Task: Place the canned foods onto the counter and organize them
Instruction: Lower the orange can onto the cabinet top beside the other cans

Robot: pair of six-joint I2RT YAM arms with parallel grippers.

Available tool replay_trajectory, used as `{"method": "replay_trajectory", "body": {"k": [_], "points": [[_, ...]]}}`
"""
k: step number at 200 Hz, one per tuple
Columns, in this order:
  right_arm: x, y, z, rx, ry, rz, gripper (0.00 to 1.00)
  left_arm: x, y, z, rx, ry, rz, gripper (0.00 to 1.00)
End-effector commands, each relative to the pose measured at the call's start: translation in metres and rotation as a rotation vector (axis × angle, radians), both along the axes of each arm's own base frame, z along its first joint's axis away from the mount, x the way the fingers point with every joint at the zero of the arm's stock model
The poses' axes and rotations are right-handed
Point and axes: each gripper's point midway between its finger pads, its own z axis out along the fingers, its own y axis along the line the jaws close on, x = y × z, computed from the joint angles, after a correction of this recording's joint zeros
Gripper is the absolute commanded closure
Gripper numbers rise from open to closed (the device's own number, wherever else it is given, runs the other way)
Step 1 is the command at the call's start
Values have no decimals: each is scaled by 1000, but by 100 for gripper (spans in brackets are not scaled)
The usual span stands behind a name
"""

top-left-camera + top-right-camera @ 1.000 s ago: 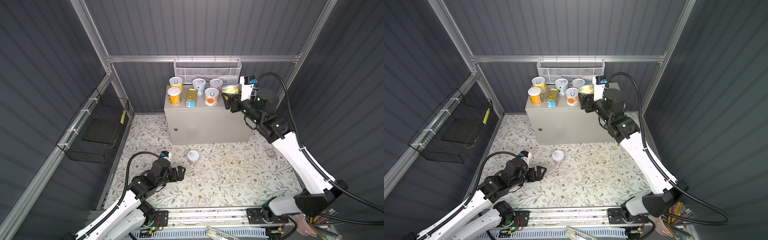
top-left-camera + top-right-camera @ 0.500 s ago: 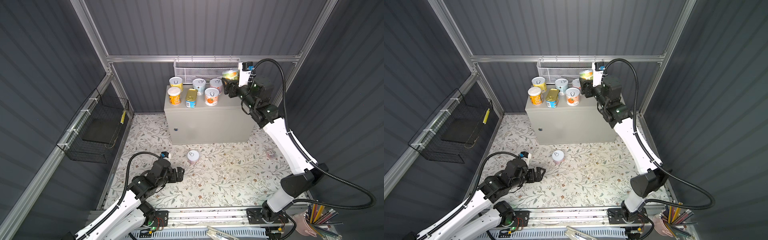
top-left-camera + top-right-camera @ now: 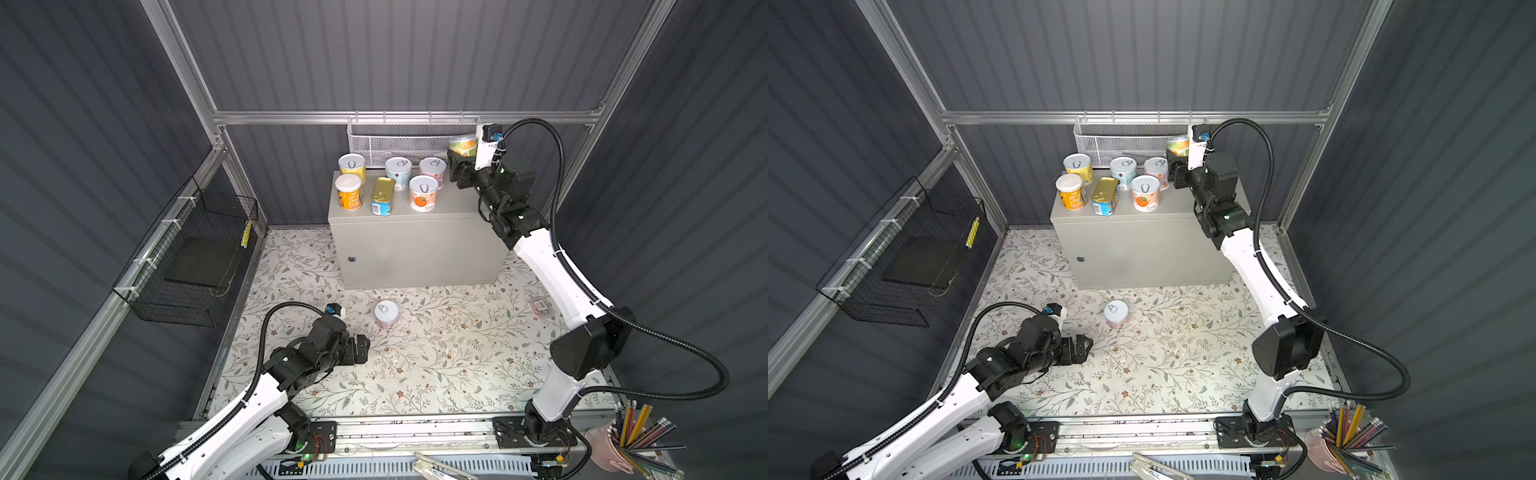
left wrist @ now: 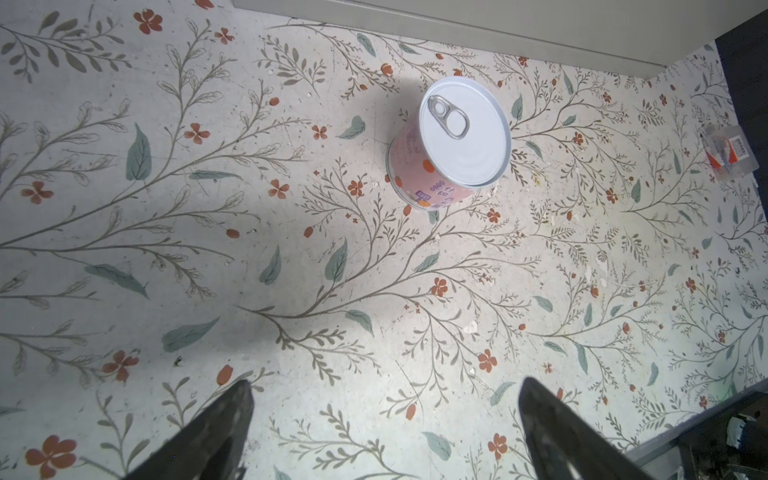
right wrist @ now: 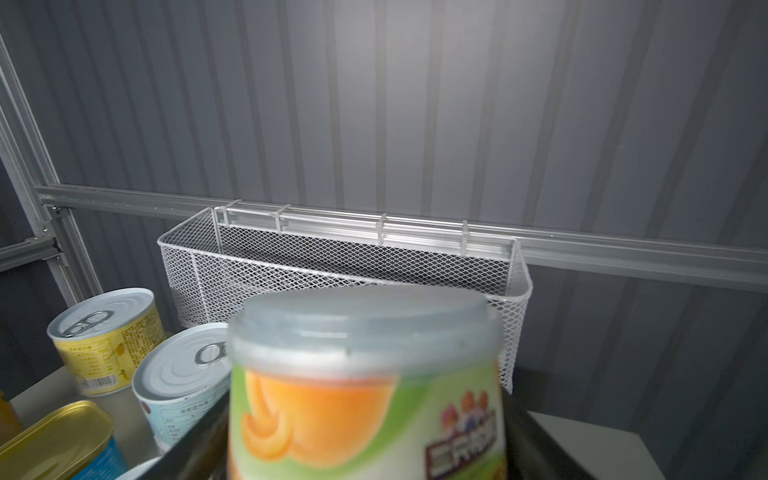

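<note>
A dark corrugated-panel enclosure surrounds a floral mat, with the grey cabinet desk set against the back wall. The right jaws are closed partway on the sides of a green-and-orange labelled can. They hold it upright above the back right of the desk top, just beside the pink-labelled can that ends the rear row. This position suits setting it down as the next item in that row. Six tins stand on the desk in two rows, leaving its right half bare. Behind them hangs the white mesh basket. The left jaws stand fully open and empty, low over the mat. They are aimed at the remaining pink can, upright near the desk front and probably the next pick.
</note>
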Motion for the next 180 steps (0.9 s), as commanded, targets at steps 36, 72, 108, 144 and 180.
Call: {"method": "replay_trajectory", "body": {"k": [36, 72, 108, 144, 180], "points": [[8, -10, 24, 149, -96, 17, 42, 3, -1, 0, 10, -12, -13, 0], [26, -11, 7, 120, -71, -20, 42, 1, -1, -3, -4, -4, -2, 0], [36, -11, -11, 110, -50, -36, 41, 1, 1, -2, -2, -7, 4, 0], [47, -14, -29, 105, -32, -74, 41, 0, 4, -4, 9, -5, 8, 0], [56, -16, -46, 102, -15, -104, 35, -3, 6, -4, 12, -3, 9, 0]]}}
